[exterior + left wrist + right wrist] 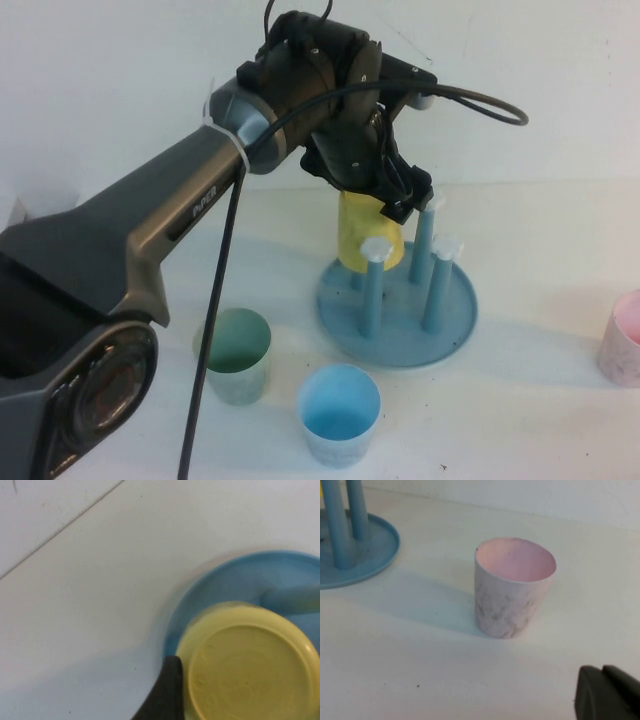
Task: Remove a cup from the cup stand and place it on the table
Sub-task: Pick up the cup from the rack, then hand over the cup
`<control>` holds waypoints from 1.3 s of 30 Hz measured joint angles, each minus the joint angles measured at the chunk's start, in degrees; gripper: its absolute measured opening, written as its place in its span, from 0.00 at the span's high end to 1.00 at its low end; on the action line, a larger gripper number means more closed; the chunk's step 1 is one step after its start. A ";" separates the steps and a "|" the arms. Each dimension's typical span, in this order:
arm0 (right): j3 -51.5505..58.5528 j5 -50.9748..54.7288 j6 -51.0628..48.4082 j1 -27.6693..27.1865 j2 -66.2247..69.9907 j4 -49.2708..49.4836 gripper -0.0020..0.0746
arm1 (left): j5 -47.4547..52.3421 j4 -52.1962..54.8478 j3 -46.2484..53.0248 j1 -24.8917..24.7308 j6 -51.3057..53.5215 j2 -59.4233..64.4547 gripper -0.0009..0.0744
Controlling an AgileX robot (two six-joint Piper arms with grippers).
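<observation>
Because the small yellow plastic cup (pixel 366 232) sits upside down on a peg of the round blue cup stand (pixel 398 305), I see my left pincer (pixel 405 195) over it, open around its sides, probably to lift it straight up. The cup is plain and tapered, its flat base up. My right pincer (pixel 609 694) waits low over the white desk (pixel 540 390) near a pink cup (pixel 512 586); it is clenched on nothing.

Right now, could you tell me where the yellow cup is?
In the high view the yellow cup sits upside down over a rear peg of the cup stand, right of centre, with the left claw over it.
</observation>
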 joint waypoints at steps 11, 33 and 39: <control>0.00 0.00 0.00 0.00 0.00 0.00 0.98 | 0.21 2.11 -0.09 -0.09 -1.34 2.54 0.08; 0.00 0.00 0.00 0.00 0.00 -0.02 0.98 | 5.22 3.94 -10.34 -0.09 -1.34 1.04 0.21; 0.00 0.00 0.00 0.00 0.00 -0.02 0.98 | 6.44 4.09 -15.34 -0.09 -1.34 -8.85 0.21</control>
